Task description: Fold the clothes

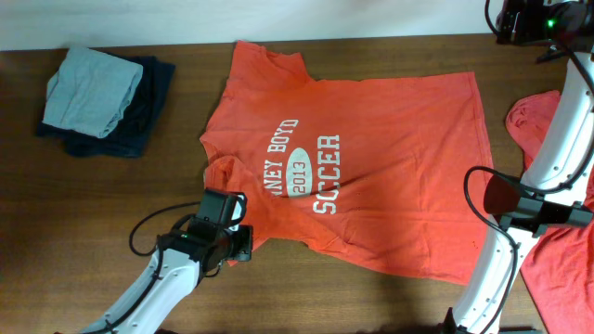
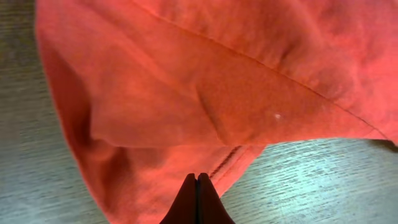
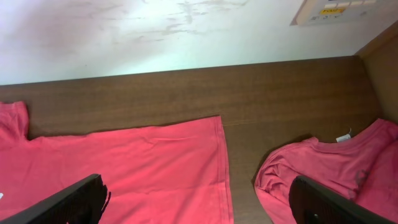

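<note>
An orange-red T-shirt [image 1: 390, 148] lies spread out, front up, in the middle of the brown table [image 1: 93, 213]. White letters [image 1: 302, 176] on its chest say "NEY BOYD", "2013" and "SOCCER". The start of the first word is lost in a wrinkle.

A second orange-red shirt [image 3: 323, 171] lies bunched up at the right edge of the table. It has a small white neck label [image 3: 343, 137], too small to read.

At the back left, a grey-green folded garment [image 1: 93, 88] sits on top of a dark navy one [image 1: 148, 116].

The left claw [image 2: 197, 186] is pressed together at the edge of the printed shirt's sleeve. I cannot tell if any cloth is caught in it. The right claw [image 3: 199, 205] is spread wide high above the table's back right corner, holding nothing.
</note>
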